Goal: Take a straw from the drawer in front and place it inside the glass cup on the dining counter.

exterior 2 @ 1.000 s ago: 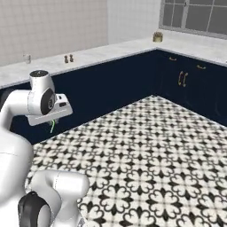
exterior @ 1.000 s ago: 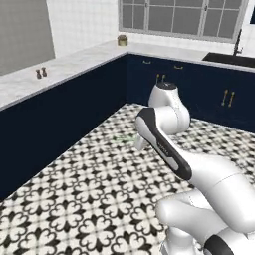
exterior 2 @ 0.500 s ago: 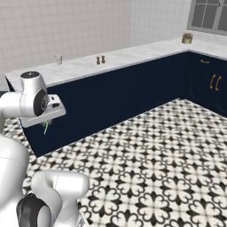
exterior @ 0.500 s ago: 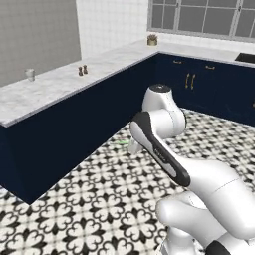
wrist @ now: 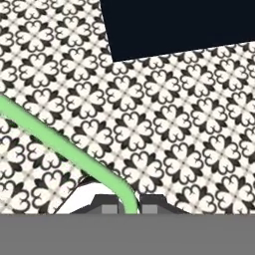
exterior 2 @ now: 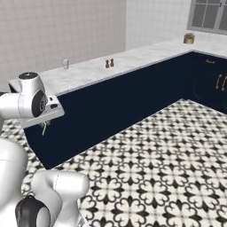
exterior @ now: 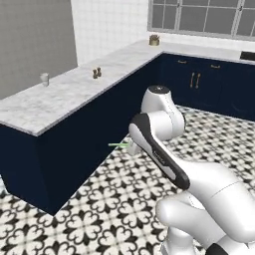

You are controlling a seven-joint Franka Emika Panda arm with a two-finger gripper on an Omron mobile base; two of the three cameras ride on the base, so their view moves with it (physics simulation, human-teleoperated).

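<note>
Hand view shows the fingers clamped on the straw above patterned floor, the navy base of the counter at the top.

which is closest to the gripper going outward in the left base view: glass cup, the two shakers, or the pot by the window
From the gripper, which holds the straw low beside the navy base of the dining counter:
1. Two shakers, mid-counter, and glass cup, toward the near end: too close to call.
2. Pot, far corner under the window.
</note>
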